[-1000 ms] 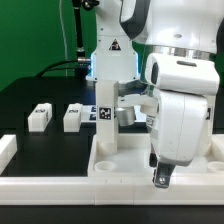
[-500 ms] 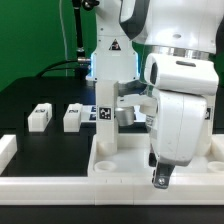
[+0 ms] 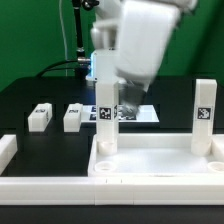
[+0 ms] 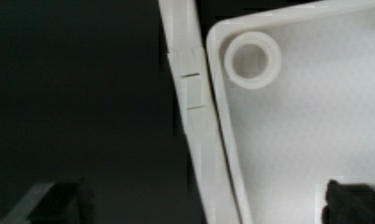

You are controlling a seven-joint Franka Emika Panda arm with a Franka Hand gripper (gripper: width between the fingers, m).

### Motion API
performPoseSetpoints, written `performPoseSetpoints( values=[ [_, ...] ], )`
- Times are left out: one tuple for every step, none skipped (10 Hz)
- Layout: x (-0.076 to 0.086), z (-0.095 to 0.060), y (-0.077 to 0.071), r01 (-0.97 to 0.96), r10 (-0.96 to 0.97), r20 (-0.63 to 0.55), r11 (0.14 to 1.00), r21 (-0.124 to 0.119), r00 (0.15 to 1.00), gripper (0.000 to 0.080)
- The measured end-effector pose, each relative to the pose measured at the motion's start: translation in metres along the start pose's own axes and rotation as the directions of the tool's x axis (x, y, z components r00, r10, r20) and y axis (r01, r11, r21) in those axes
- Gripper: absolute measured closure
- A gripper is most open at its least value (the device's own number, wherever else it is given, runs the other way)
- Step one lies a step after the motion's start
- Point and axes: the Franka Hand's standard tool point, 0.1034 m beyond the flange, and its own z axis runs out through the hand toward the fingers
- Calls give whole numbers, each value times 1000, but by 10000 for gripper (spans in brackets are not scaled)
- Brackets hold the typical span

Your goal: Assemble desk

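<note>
The white desk top [image 3: 150,162] lies at the front of the table, rim up. Two white tagged legs stand upright in it, one at its left far corner [image 3: 105,120] and one at its right far corner [image 3: 205,118]. Two more legs [image 3: 40,117] [image 3: 73,117] lie loose on the black table. My arm [image 3: 135,45] is a motion blur above the desk top, and its jaws show there, blurred. In the wrist view my gripper [image 4: 202,203] is open and holds nothing. Its dark fingertips [image 4: 51,202] straddle the desk top's rim [image 4: 193,100] from above. A round leg socket [image 4: 255,60] shows inside the rim.
The marker board [image 3: 140,113] lies flat behind the desk top. Low white rails edge the table at the front [image 3: 45,187] and at the exterior view's left [image 3: 6,150]. A green backdrop stands behind.
My arm has risen from the middle of the desk top's front edge and swung up toward the exterior view's left. That uncovers the right upright leg. The jaws have opened slightly wider.
</note>
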Motion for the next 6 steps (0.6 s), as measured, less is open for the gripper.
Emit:
performPoseSetpoints(
  values=[
    [2,3,-1,-62,62,0,998,1,998,151],
    [2,3,-1,-149,149,0,989,1,989,151],
    [2,3,-1,-217,217,0,976,1,976,151],
    [-1,4,-2,-272,272,-9,962,-1,962,151],
    [-21,9,-14,-336,337,-33,942,17,941,151],
    [-47,4,-24,-406,408,-33,912,54,913,151]
  ],
)
